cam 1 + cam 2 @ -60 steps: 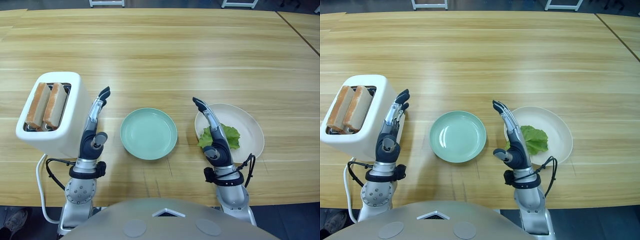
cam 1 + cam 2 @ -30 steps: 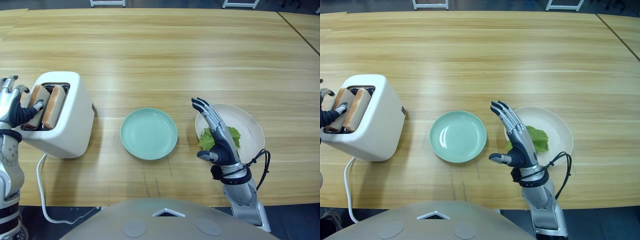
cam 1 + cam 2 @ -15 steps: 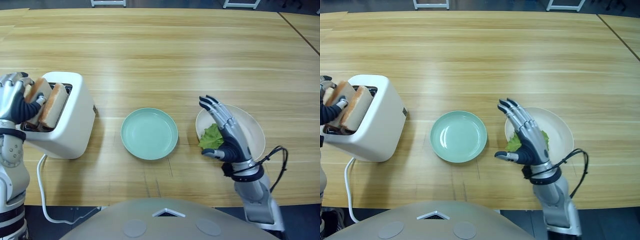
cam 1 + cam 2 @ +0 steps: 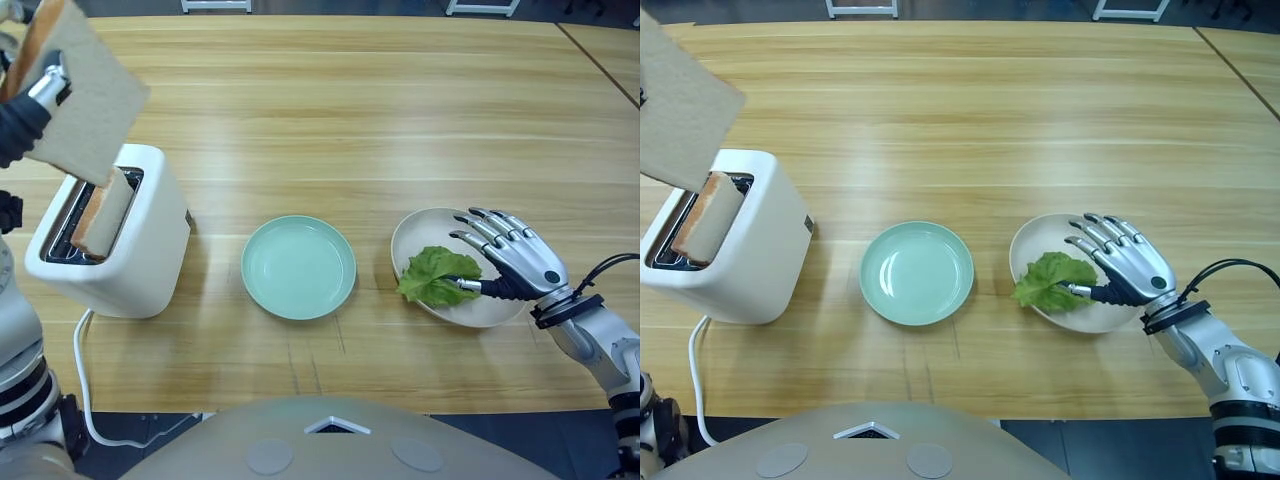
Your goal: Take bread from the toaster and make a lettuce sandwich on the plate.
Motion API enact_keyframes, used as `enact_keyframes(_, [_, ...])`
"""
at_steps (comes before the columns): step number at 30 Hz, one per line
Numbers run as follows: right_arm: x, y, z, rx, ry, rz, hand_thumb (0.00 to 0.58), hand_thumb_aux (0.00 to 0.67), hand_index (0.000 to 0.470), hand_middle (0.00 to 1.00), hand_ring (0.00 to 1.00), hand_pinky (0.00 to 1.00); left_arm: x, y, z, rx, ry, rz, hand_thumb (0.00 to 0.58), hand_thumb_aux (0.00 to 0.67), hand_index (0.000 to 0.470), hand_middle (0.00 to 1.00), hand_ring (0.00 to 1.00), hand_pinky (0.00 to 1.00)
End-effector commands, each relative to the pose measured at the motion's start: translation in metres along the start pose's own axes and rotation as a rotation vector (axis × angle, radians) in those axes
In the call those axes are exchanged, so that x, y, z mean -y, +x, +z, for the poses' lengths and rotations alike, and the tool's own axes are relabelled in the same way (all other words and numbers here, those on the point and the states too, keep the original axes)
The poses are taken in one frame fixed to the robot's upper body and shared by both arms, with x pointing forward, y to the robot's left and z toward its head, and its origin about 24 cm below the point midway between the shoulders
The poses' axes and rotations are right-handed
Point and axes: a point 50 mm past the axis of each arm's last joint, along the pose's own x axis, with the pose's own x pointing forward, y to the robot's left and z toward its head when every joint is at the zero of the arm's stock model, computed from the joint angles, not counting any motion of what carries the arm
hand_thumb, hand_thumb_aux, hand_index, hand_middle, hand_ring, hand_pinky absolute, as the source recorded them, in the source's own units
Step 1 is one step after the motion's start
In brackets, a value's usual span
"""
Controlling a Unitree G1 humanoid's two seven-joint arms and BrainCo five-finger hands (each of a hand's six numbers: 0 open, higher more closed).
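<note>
My left hand (image 4: pixel 18 118) is raised above the white toaster (image 4: pixel 140 260) at the left, shut on a slice of bread (image 4: pixel 88 100) that is lifted clear of the slot. A second slice (image 4: pixel 103 212) still stands in the toaster. The green plate (image 4: pixel 298 268) lies bare in the middle. To its right, a lettuce leaf (image 4: pixel 432 275) lies on the cream plate (image 4: pixel 468 316), hanging over the plate's left rim. My right hand (image 4: pixel 515 265) hovers over that plate with its fingers spread and bent; its thumb tip meets the leaf's right edge.
The toaster's white cord (image 4: pixel 82 370) runs off the table's front edge at the left. Bare wooden tabletop (image 4: pixel 330 110) stretches behind the plates. A seam to a neighbouring table (image 4: pixel 600 70) runs at the far right.
My left hand has pulled the outer slice up out of the toaster and raised it. My right hand has swung to the right and turned palm-down over the lettuce.
</note>
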Motion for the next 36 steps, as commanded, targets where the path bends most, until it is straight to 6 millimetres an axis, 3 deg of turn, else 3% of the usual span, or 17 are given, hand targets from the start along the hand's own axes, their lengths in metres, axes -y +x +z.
enact_keyframes(1, [-0.006,0.004,-0.007,0.050,-0.059,0.070,0.447,0.349,0.245,0.00,0.00,0.00,0.020,0.011,0.028,0.126,-0.182,-0.113,0.580,0.670,0.470,1.00,1.00,1.00])
enact_keyframes(4, [-0.012,0.008,-0.010,0.075,-0.083,0.111,0.538,0.489,0.343,0.00,0.00,0.00,0.043,0.016,0.046,0.197,-0.284,-0.233,0.580,0.670,0.470,1.00,1.00,1.00])
enact_keyframes(5, [-0.013,0.009,-0.010,0.081,-0.081,0.110,0.580,0.657,0.461,0.00,0.00,0.00,0.054,0.016,0.053,0.220,-0.315,-0.294,0.580,0.670,0.470,1.00,1.00,1.00])
enact_keyframes(6, [-0.013,0.010,-0.009,0.086,-0.080,0.107,0.580,0.670,0.470,0.00,0.00,0.00,0.066,0.015,0.059,0.238,-0.331,-0.355,0.580,0.670,0.470,1.00,1.00,1.00])
enact_keyframes(12, [-0.006,0.017,-0.011,0.115,-0.091,0.103,0.580,0.670,0.470,0.00,0.00,0.00,0.150,-0.006,0.073,0.240,-0.392,-0.776,0.580,0.670,0.470,1.00,1.00,1.00])
enact_keyframes(15, [0.012,0.022,-0.013,0.125,-0.093,0.011,0.580,0.670,0.470,0.00,0.00,0.00,0.193,-0.019,0.072,0.222,-0.419,-0.955,0.580,0.670,0.470,1.00,1.00,1.00])
enact_keyframes(19, [0.044,0.028,-0.009,0.158,-0.099,-0.138,0.580,0.670,0.470,0.00,0.00,0.00,0.242,-0.033,0.064,0.254,-0.322,-1.095,0.580,0.670,0.470,1.00,1.00,1.00])
enact_keyframes(23, [0.080,0.035,0.010,0.235,-0.092,-0.274,0.580,0.670,0.470,0.00,0.00,0.00,0.271,-0.041,0.068,0.391,-0.207,-1.122,0.580,0.670,0.470,1.00,1.00,1.00])
enact_keyframes(27, [0.107,0.037,0.032,0.305,-0.069,-0.354,0.580,0.670,0.470,0.00,0.00,0.00,0.278,-0.048,0.080,0.591,-0.109,-1.059,0.580,0.670,0.470,1.00,1.00,1.00])
enact_keyframes(29, [0.114,0.038,0.042,0.331,-0.047,-0.365,0.580,0.670,0.470,0.00,0.00,0.00,0.276,-0.047,0.086,0.676,-0.073,-0.986,0.580,0.670,0.470,0.49,0.49,0.49])
enact_keyframes(30, [0.115,0.039,0.048,0.347,-0.032,-0.362,0.580,0.670,0.470,0.00,0.00,0.00,0.274,-0.044,0.089,0.713,-0.045,-0.924,0.580,0.670,0.470,0.00,0.00,0.00])
enact_keyframes(31, [0.115,0.040,0.053,0.361,-0.017,-0.352,0.580,0.670,0.470,0.00,0.00,0.00,0.269,-0.040,0.091,0.746,-0.010,-0.852,0.194,0.123,0.087,0.00,0.00,0.00])
enact_keyframes(32, [0.112,0.042,0.058,0.377,0.004,-0.336,0.580,0.670,0.470,0.00,0.00,0.00,0.263,-0.036,0.093,0.763,0.017,-0.788,0.000,0.000,0.000,0.00,0.00,0.00])
enact_keyframes(36, [0.095,0.048,0.078,0.437,0.080,-0.259,0.580,0.670,0.470,0.00,0.00,0.00,0.232,-0.019,0.084,0.726,0.163,-0.640,0.000,0.000,0.000,0.00,0.00,0.00])
